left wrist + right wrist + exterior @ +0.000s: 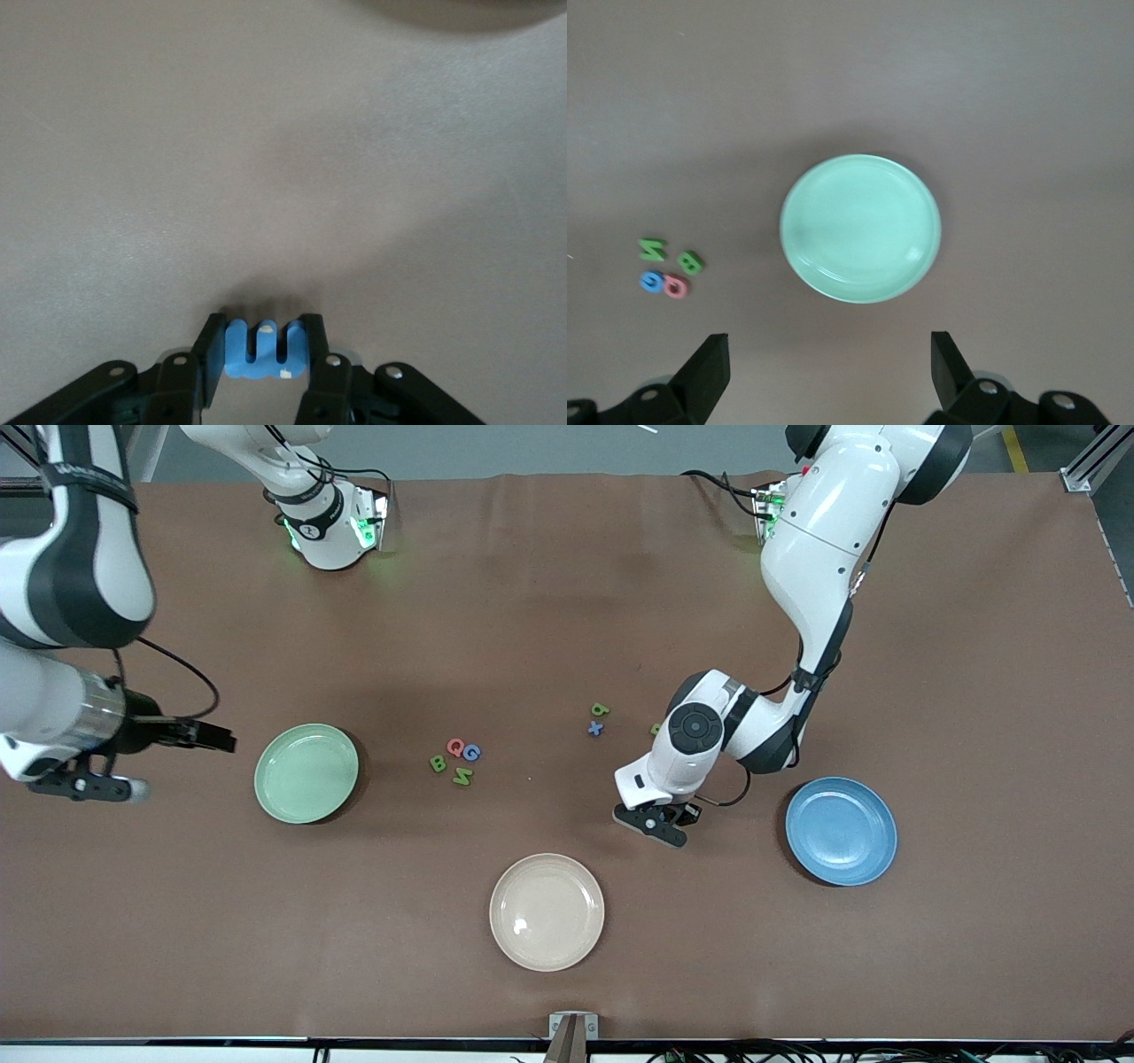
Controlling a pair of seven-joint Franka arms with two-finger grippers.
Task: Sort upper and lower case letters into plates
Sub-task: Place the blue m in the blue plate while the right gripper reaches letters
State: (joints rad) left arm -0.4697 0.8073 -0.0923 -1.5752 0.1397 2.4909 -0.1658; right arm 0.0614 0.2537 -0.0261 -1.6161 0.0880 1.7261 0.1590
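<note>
The left gripper [264, 354] has its jaws closed on the blue m [265, 349], low over the mid-counter, for transfer to the blue plate [841, 831]. The right gripper [830, 363] is moving, jaws open, near the green plate [860, 228].

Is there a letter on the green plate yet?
No, the pale green plate is bare in the right wrist view, and the four capital letters lie on the table beside it.
</note>
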